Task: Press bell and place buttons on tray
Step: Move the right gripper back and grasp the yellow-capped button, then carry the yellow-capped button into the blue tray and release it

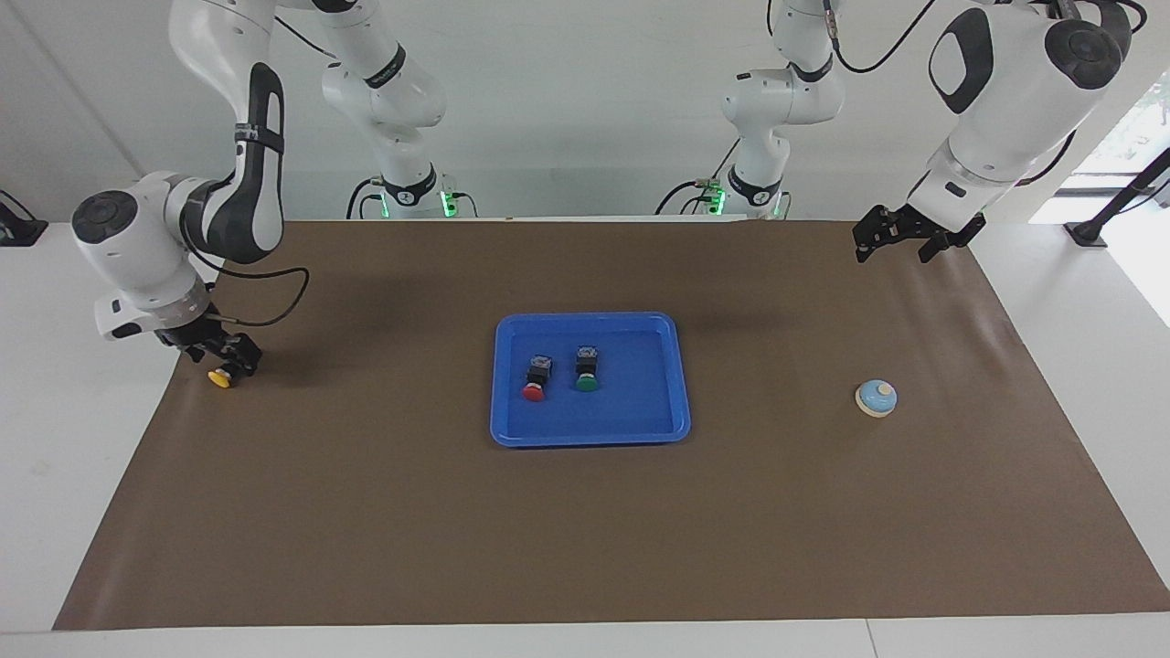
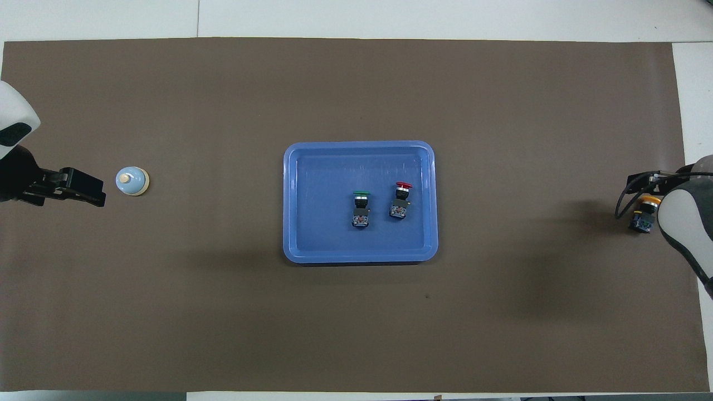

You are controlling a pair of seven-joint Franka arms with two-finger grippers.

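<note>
At the right arm's end of the surface [image 1: 82, 475], the right gripper [image 1: 219, 352] is down over the yellow button [image 1: 219, 377], which lies on its side on the brown mat [image 1: 585, 530] – its fingers are spread apart above the button's dark body, and whether they touch it I cannot tell. In the middle of the mat sits the blue tray [image 1: 681, 384], holding the red button [image 1: 535, 378] and, just beside it, the green button [image 1: 586, 369], both lying on their sides with caps pointing away from the robots. Toward the left arm's end the bell [image 1: 876, 397] stands alone on the mat. The left gripper [image 1: 894, 239] waits in the air over the left arm's end of the mat – fingers open, holding nothing.
</note>
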